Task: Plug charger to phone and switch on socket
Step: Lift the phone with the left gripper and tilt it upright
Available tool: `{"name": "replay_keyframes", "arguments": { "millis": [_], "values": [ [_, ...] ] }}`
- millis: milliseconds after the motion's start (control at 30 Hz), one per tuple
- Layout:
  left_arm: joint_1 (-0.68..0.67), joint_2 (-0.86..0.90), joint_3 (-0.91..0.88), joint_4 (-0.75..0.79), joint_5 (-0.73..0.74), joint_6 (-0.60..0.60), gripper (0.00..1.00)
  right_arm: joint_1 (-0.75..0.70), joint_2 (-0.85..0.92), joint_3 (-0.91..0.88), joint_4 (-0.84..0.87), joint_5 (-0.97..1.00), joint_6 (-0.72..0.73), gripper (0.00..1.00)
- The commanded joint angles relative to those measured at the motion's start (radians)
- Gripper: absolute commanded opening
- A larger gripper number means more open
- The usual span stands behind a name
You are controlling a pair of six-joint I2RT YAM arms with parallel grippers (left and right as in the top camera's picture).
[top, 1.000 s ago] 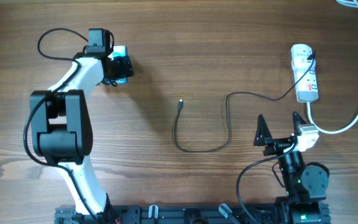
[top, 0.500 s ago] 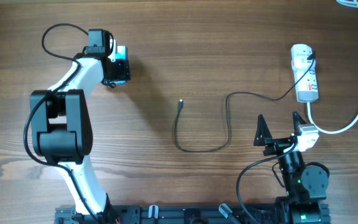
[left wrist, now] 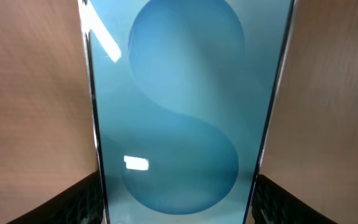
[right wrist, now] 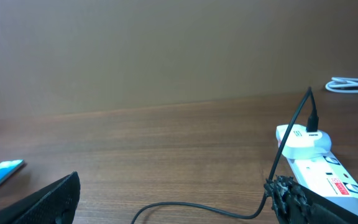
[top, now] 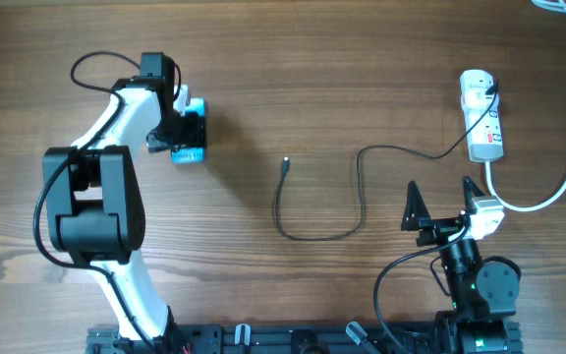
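Note:
The phone [top: 191, 146], turquoise with a white rim, is held between the fingers of my left gripper [top: 175, 133] at the far left of the table. In the left wrist view the phone's screen [left wrist: 179, 112] fills the frame, with a black finger against each long edge of it at my left gripper [left wrist: 179, 214]. The charger [top: 320, 234] loops across the middle of the table, its tip [top: 285, 163] lying free. Its other end is plugged into the socket [top: 481, 116] at the right. My right gripper [top: 442, 200] is open and empty, near the socket. It also shows in the right wrist view [right wrist: 173, 205], in the bottom corners.
A thick white cord [top: 550, 195] runs from the socket's near end out to the far right corner. In the right wrist view the socket [right wrist: 319, 158] is at the right, the white cord [right wrist: 353, 84] behind it and the phone [right wrist: 2, 174] far left.
My left gripper has moved toward the near side of the table with the phone in it. The right arm, the charger and the socket have not moved.

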Motion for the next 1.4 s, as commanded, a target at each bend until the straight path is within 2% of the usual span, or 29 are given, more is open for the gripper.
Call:
{"name": "replay_keyframes", "arguments": {
  "millis": [0,67,200,267,400,633,967,1167,1367],
  "values": [
    [0.0,0.066,-0.055,-0.136,0.115,-0.026,0.75,0.003,0.002,-0.001,0.004,-0.012,-0.018,1.0],
    [0.0,0.066,-0.055,-0.188,0.116,-0.068,0.82,0.003,0.002,-0.001,0.004,-0.012,-0.018,1.0],
    [0.0,0.066,-0.055,-0.24,0.115,-0.086,0.88,0.003,0.002,-0.001,0.004,-0.012,-0.018,1.0],
    [0.0,0.066,-0.055,-0.242,0.115,-0.091,1.0,0.003,0.002,-0.001,0.004,-0.012,-0.018,1.0],
    [0.0,0.066,-0.055,-0.2,0.114,-0.091,1.0,0.003,0.002,-0.001,0.004,-0.012,-0.018,1.0],
    [0.0,0.066,-0.055,-0.027,0.129,-0.09,1.0,0.003,0.002,-0.001,0.004,-0.012,-0.018,1.0],
    [-0.015,0.066,-0.055,-0.034,0.133,-0.098,1.0,0.003,0.002,-0.001,0.004,-0.012,-0.018,1.0],
    [-0.077,0.066,-0.055,-0.039,-0.069,-0.247,1.0,0.003,0.002,-0.001,0.004,-0.012,-0.018,1.0],
    [-0.092,0.066,-0.062,-0.035,-0.074,-0.247,1.0,0.003,0.002,-0.001,0.004,-0.005,-0.024,1.0]
  ]
}}
